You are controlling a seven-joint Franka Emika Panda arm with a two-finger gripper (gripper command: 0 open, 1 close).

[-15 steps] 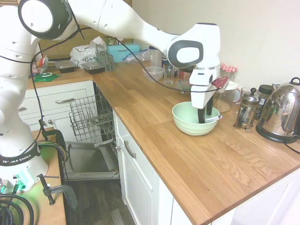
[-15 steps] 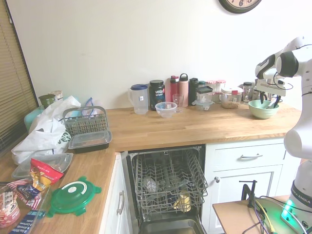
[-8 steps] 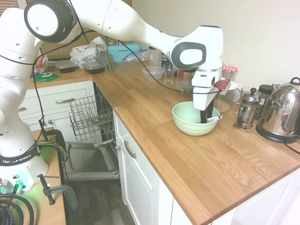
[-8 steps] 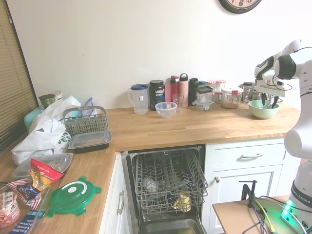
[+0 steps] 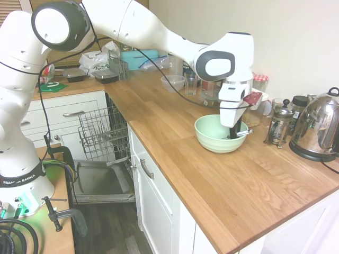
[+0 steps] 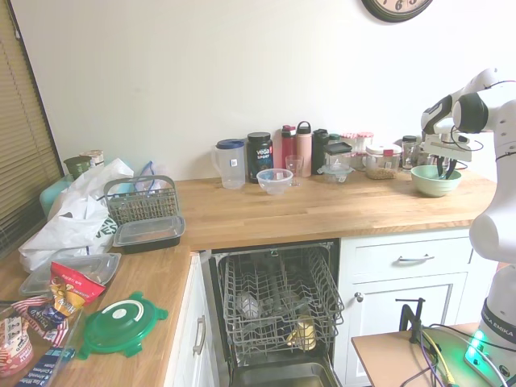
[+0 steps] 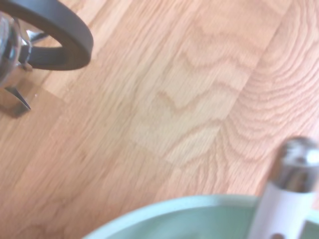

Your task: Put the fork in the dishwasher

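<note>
The fork is a slim silver piece lying in the mint-green bowl, with its handle poking over the bowl's right rim. My gripper reaches down into the right side of the bowl, right at the fork; whether it holds the fork does not show. From the other side, the gripper stands over the bowl. The wrist view shows the bowl rim and a white and silver rod rising beside it. The dishwasher is open, its wire rack pulled out.
A French press and a steel kettle stand just right of the bowl. Jars, bottles and a clear bowl line the back of the worktop. The wire rack sticks out beside the white cabinets.
My gripper has moved down a little and its fingers have closed partway. The bowl and fork have not moved.
</note>
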